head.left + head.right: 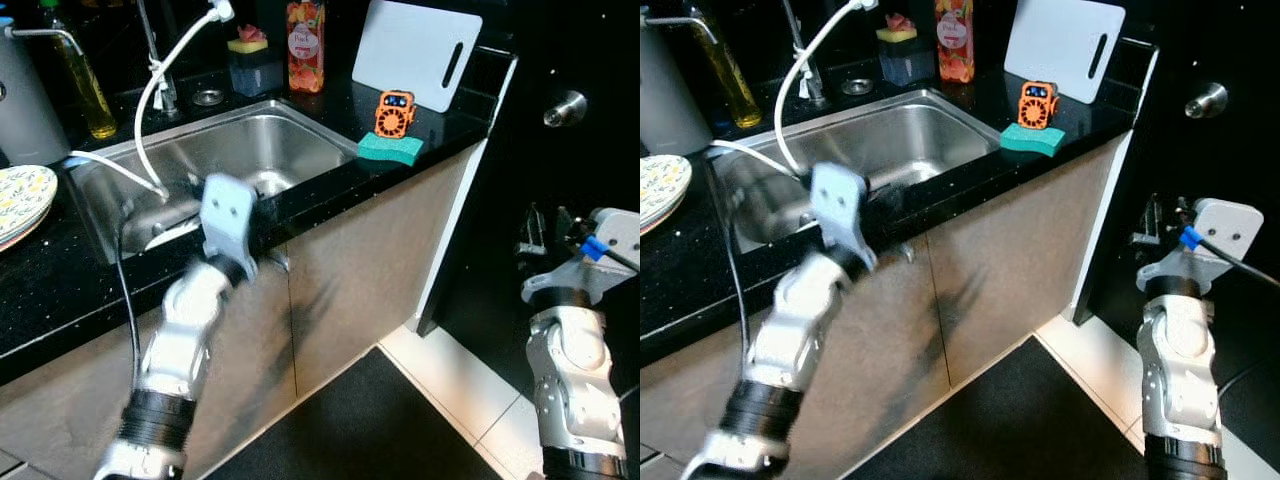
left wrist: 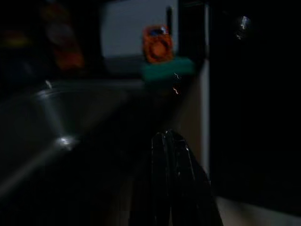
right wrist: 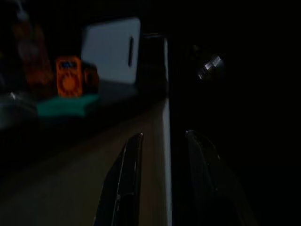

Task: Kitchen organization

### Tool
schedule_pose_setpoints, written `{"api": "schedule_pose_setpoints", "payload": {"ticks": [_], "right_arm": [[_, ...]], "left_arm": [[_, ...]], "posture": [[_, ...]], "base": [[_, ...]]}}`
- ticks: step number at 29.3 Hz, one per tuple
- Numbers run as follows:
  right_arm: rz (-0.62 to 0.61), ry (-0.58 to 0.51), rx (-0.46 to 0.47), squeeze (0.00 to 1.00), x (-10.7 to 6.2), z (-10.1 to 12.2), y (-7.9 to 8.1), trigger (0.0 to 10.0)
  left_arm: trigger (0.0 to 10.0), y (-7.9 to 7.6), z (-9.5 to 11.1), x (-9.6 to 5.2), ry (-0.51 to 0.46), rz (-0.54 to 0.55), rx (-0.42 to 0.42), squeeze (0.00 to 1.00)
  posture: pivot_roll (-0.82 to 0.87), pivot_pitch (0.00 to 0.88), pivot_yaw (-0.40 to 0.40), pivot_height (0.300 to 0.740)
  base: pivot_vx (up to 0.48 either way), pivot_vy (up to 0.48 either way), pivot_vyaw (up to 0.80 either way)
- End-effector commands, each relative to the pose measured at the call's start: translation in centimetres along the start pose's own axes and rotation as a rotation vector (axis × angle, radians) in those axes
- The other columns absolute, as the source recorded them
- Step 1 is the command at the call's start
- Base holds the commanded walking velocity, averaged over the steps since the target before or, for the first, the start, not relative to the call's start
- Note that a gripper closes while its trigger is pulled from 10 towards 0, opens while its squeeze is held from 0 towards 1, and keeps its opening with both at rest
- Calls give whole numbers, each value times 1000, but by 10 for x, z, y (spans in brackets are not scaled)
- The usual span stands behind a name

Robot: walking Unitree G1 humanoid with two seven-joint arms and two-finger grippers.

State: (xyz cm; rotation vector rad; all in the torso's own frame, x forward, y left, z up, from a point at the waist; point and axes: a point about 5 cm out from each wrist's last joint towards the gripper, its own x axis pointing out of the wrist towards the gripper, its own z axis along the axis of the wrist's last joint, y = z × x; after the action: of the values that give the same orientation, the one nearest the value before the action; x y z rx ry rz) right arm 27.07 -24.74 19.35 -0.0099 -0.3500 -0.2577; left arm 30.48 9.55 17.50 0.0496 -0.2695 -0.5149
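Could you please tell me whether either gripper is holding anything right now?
Nothing is held: the left gripper is shut and empty by the sink; the right gripper is open, empty.

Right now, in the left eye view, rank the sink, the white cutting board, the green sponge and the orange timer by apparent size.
1. Sink
2. White cutting board
3. Green sponge
4. Orange timer

The sponge and timer look close in size; the sponge seems slightly bigger.

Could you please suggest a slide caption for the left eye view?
Left hand raised at the steel sink's front edge; orange timer on green sponge beyond.
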Motion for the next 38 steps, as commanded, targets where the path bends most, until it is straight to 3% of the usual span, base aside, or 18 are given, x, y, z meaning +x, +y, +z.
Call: {"api": "schedule_pose_setpoints", "payload": {"ticks": [1,4,9,11,16,18,21,22,23,25,26,29,38], "right_arm": [[11,3,-3,0,-3,3,3,10000],[2,-4,6,0,-8,14,-1,10000],[31,-11,5,0,-6,19,6,10000],[67,-20,32,0,-1,24,18,10000],[96,-29,33,0,3,26,25,10000],[137,-24,78,0,11,28,38,10000],[157,-19,113,0,14,29,45,10000],[174,-15,127,0,16,30,50,10000],[174,-15,127,0,16,30,50,10000],[186,-16,129,0,17,32,51,10000],[185,-15,133,0,17,32,51,10000],[181,-14,137,0,19,33,49,10000],[77,-38,160,0,27,37,33,10000]], "left_arm": [[10000,-1,6,0,-7,7,-13,0],[10000,5,19,3,-17,64,-25,0],[10000,7,26,7,-21,103,-48,0],[10000,-2,27,8,-6,66,-20,0],[10000,-7,25,8,-11,66,12,0],[10000,-4,26,14,-24,112,-9,0],[10000,2,29,18,-38,142,4,0],[10000,12,33,21,-52,176,35,0],[10000,12,33,21,-52,176,35,0],[10000,38,40,20,-69,273,31,0],[10000,44,41,19,-70,292,32,0],[10000,50,41,16,-72,305,47,0],[10000,28,43,25,-78,201,52,0]], "posture": [[-138,2,44,740],[-137,2,39,740],[-145,0,36,740],[-139,0,29,740],[-136,0,27,740],[-134,0,18,740],[-130,0,9,740],[-130,0,5,740],[-130,0,5,740],[-123,0,-21,740],[-123,0,-21,740],[-116,0,-25,740],[-116,9,23,740]], "base": [[0,0,0],[0,0,0],[0,0,0],[0,0,0],[0,0,0],[0,0,0],[0,0,0],[0,0,0],[0,0,0],[0,0,0],[0,0,0],[0,0,0],[0,0,0]]}}
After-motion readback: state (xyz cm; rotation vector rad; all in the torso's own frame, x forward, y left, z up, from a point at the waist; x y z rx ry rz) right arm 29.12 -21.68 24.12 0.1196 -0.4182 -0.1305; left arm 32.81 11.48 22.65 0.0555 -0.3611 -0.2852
